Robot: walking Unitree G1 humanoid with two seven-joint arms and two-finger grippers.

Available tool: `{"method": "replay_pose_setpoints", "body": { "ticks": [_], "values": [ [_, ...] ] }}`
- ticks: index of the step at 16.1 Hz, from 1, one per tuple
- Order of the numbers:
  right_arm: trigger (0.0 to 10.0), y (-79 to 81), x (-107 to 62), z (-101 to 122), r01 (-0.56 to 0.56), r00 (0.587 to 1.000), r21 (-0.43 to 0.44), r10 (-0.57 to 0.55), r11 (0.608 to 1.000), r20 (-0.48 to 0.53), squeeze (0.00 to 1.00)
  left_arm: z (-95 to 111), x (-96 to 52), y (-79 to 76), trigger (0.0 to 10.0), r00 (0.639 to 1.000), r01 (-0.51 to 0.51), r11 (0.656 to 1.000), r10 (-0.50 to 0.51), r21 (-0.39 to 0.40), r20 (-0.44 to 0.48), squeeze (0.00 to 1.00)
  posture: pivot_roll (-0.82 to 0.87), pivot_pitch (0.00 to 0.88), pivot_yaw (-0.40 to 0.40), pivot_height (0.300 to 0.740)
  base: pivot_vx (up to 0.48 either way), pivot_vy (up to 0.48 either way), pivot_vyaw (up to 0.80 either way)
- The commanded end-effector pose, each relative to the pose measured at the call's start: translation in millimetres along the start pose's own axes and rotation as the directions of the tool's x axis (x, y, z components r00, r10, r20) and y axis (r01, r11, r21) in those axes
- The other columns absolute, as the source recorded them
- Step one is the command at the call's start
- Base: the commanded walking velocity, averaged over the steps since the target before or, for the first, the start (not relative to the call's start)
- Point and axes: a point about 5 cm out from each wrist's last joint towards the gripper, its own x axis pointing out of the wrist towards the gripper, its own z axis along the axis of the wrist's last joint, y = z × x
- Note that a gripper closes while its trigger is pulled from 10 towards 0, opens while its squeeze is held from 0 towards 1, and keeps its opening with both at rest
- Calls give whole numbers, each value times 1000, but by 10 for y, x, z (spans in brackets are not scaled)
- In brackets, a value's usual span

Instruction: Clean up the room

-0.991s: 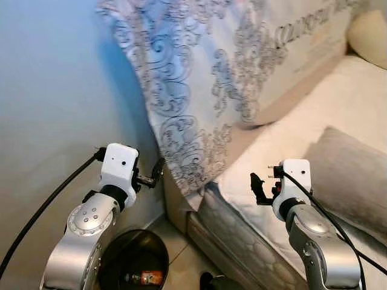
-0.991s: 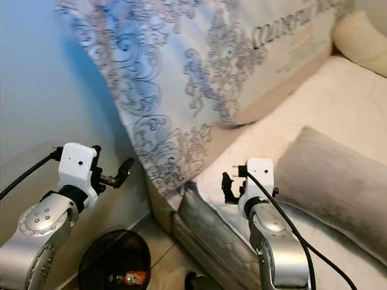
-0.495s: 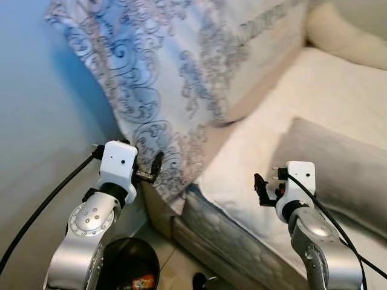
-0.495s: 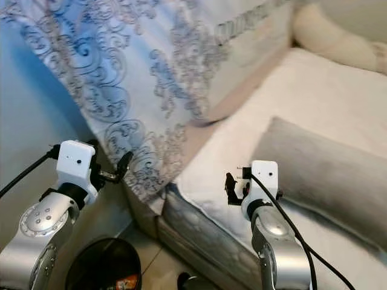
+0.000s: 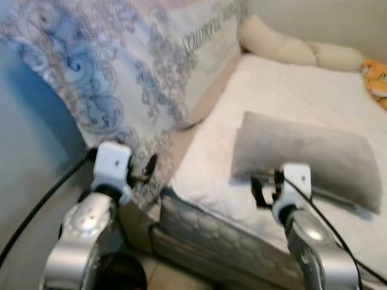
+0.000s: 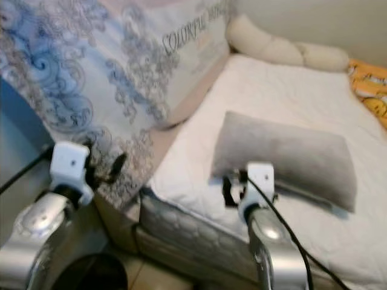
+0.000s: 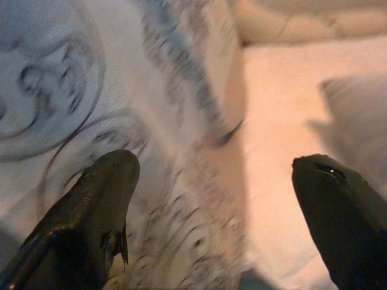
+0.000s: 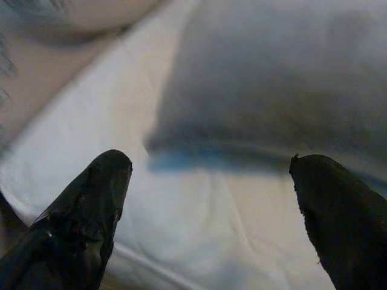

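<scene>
Bed corner, as I see it from the head camera.

I see a white mattress (image 5: 290, 90) with a grey pillow (image 5: 308, 151) lying flat on it. A cream bolster (image 5: 296, 48) runs along the far wall, and something orange (image 5: 376, 78) sits at the far right edge. A blue-grey paisley quilt (image 5: 91, 72) leans against the headboard side. A dark round bin (image 6: 84, 275) stands on the floor below.

A grey pillow (image 5: 308, 154) lies flat on the white bed (image 5: 290, 90).
</scene>
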Motion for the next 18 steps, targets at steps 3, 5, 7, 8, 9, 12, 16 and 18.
{"method": "replay_pose_setpoints", "body": {
  "ticks": [3, 5, 7, 8, 9, 12, 16, 18],
  "values": [
    [10000, -22, 20, 70, 6, 1000, -5, -6, 1000, 26, 0, 35, 15, -28, 10000, 1000, 22, 1000, -22, -8, 20, 0, 35, 0, -8, 740, 294, 0, -698],
    [10000, -2, 25, 70, -10, 999, -5, 10, 1000, 32, 0, 41, 24, -13, 10000, 1000, 20, 1000, -20, -7, 23, 0, 36, 0, -7, 740, 315, 0, 0],
    [10000, 10, 40, 61, -20, 999, -16, 20, 1000, 25, 0, 39, 28, -8, 10000, 1000, 20, 1000, -20, -8, 22, 0, 36, 0, -4, 740, 315, 0, 0],
    [10000, 11, 48, 62, -24, 999, -17, 24, 1000, 25, 0, 37, 28, -8, 10000, 1000, 20, 1000, -20, -7, 21, 0, 37, 0, -3, 740, 322, 0, 0],
    [10000, 12, 56, 66, -33, 999, -15, 33, 999, 29, 0, 35, 30, -8, 10000, 1000, 22, 1000, -22, -5, 20, 0, 37, 0, -2, 740, 319, 0, 0],
    [10000, 15, 65, 64, -47, 999, 1, 47, 999, 22, 0, 33, 34, -3, 10000, 1000, 23, 1000, -23, -4, 20, 0, 43, 0, -5, 740, 322, 0, -263],
    [10000, 19, 60, 48, -46, 999, -8, 46, 999, 22, 0, 20, 30, -12, 10000, 999, 28, 1000, -28, -5, 17, 0, 42, 0, -6, 740, 322, 0, -583],
    [10000, 17, 63, 52, -51, 998, -10, 51, 999, 26, 0, 20, 36, -20, 10000, 999, 32, 999, -32, -4, 17, 0, 38, 0, -5, 740, 322, 0, 0]
  ]
}}
